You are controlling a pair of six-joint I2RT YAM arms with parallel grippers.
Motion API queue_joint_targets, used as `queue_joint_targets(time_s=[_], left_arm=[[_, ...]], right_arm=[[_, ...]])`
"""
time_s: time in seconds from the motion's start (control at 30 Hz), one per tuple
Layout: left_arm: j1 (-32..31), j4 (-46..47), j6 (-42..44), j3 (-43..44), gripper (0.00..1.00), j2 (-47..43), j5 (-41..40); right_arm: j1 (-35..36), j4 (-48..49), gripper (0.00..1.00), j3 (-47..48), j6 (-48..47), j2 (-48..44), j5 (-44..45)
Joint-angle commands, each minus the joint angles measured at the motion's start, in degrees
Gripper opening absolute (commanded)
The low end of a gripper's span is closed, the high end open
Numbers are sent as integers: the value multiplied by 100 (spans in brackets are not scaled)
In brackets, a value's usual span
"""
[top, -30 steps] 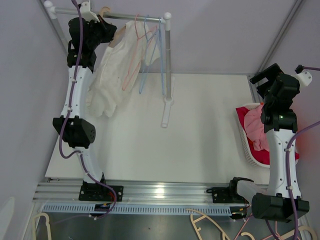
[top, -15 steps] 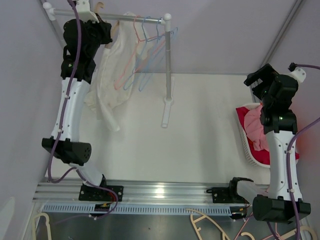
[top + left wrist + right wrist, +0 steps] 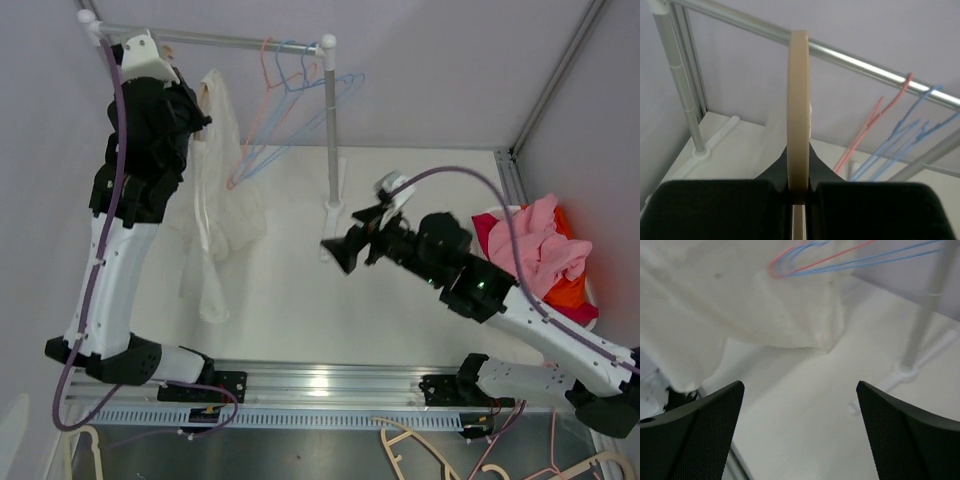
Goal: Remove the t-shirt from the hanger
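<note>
1. The right gripper (image 3: 338, 256) was moving at mid-height over the white table (image 3: 420, 320). Its jaws were spread wide with nothing between them, and it faced left.
2. The white cotton t-shirt (image 3: 215, 210) lay left of that gripper and somewhat farther back, well apart from it. It hung as a narrow drape with its long axis vertical, and its lower end trailed toward the table.
3. The left gripper (image 3: 190, 118) was high at the shirt's top, clamped on the hook of the beige plastic hanger (image 3: 799, 100).
4. The silver metal rail (image 3: 240, 41) ran behind. I could not tell whether the hook rested on it.
5. Judgement: the right arm was free and nearer the loose cloth. A pull would likely run downward along the drape.
</note>
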Motion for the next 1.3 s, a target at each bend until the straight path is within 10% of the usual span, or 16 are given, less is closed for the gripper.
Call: queue_joint_targets(time_s=[0.0, 0.37, 0.6, 0.7, 0.77, 0.8, 1.1, 1.27], left_arm=[[-543, -248, -280, -565, 1, -785, -1088], [-1009, -1022, -1018, -1412, 1, -1655, -1220], [-1107, -987, -1028, -1861, 1, -1850, -1396], [-1107, -995, -1062, -1905, 0, -1832, -1326], [-1098, -978, -1168, -1949, 1, -1858, -1344], [-1107, -908, -1159, -2106, 1, -1884, -1326], [-1002, -749, -694, -1959, 1, -1219, -1337], [-632, -2460, -799, 120, 1, 161, -518]], right_arm=[[1265, 1546, 99, -643, -727, 12, 174], [3412, 4615, 99, -313, -833, 2303, 507], [3737, 4758, 99, 603, -614, 3474, -19], [3904, 4521, 77, 744, -692, 3668, 279], [4027, 4459, 13, 718, -737, 3660, 629], [4062, 4415, 0, 692, -719, 3634, 692], [5317, 4178, 0, 288, -1229, 3176, 1509], [5820, 3381, 0, 339, -1333, 3413, 1169]])
